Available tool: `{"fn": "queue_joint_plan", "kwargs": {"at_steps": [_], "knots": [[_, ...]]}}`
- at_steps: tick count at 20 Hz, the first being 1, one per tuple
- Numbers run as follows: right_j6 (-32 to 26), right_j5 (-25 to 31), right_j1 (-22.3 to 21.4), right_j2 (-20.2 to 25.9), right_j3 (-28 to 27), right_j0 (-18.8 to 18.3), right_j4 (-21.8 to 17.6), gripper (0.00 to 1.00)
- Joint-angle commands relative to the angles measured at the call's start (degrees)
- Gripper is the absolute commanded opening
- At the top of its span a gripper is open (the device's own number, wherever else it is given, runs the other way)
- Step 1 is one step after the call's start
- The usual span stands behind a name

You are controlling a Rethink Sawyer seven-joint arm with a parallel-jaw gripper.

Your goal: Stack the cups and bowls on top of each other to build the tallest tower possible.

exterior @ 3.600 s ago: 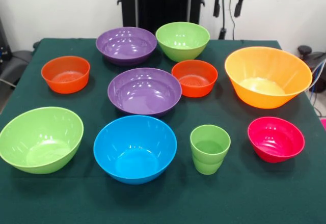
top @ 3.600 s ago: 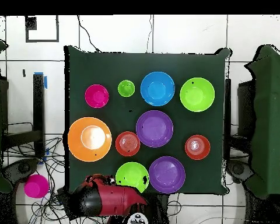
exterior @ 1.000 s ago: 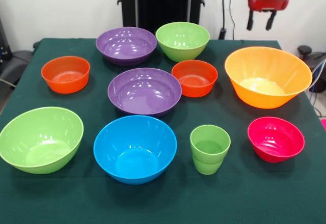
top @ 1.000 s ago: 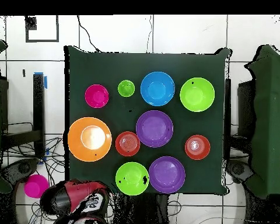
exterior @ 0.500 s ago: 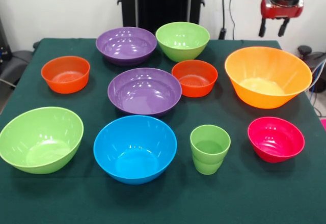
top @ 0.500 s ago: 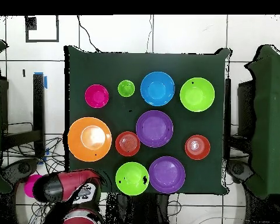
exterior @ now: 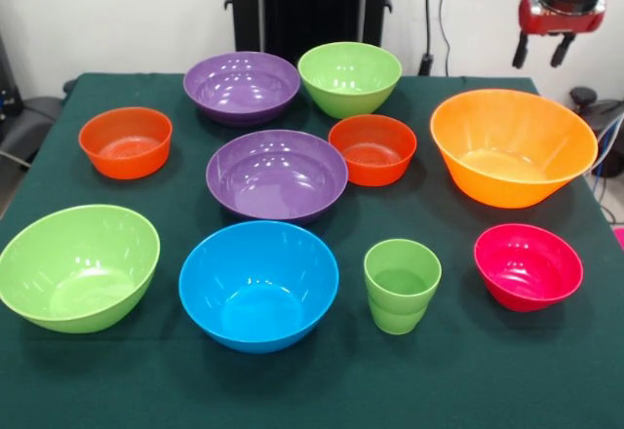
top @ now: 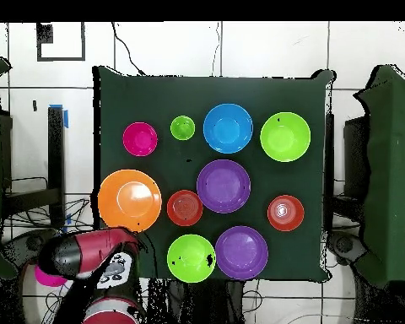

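Nothing stacked yet — the tool, fingers apart and empty, hangs above the worktop's far edge beside the large orange bowl; next it must descend onto a first piece.

Cup, nine bowls, all unstacked

No lettering, label, brand, number or sign can be read on anything in either view.

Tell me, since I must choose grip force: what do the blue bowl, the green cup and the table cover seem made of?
The blue bowl looks like glossy moulded plastic: bright highlights streak its inner wall. The green cup seems the same plastic, slightly duller, with a stepped lower body. The table cover looks like matte dark green cloth, felt perhaps: it shows no glare.
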Motion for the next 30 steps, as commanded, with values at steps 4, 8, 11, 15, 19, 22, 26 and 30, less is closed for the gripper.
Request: {"fn": "queue_joint_plan", "kwargs": {"at_steps": [4, 8, 11, 15, 19, 22, 26, 30], "knots": [[7.89, 9.03, -3.61, -1.09, -5.13, 3.69, -1.98, 1.00], [12.65, 9.56, -6.48, -3.61, -4.21, 8.23, -0.28, 1.00], [12.23, 13.52, -9.17, -3.72, -3.05, 7.94, 0.95, 1.00], [13.26, 11.23, -5.35, -8.34, -6.02, 7.13, -0.03, 1.00], [11.21, 8.54, -4.81, -6.19, -6.65, 6.35, 0.65, 1.00], [10.36, 4.15, -4.53, -5.68, -6.14, 5.58, 0.65, 1.00], [4.97, -4.96, 3.05, 1.80, -7.26, -0.76, 1.39, 1.00], [4.13, -7.20, 7.22, 2.63, -9.66, -1.88, -0.59, 1.00]]}}
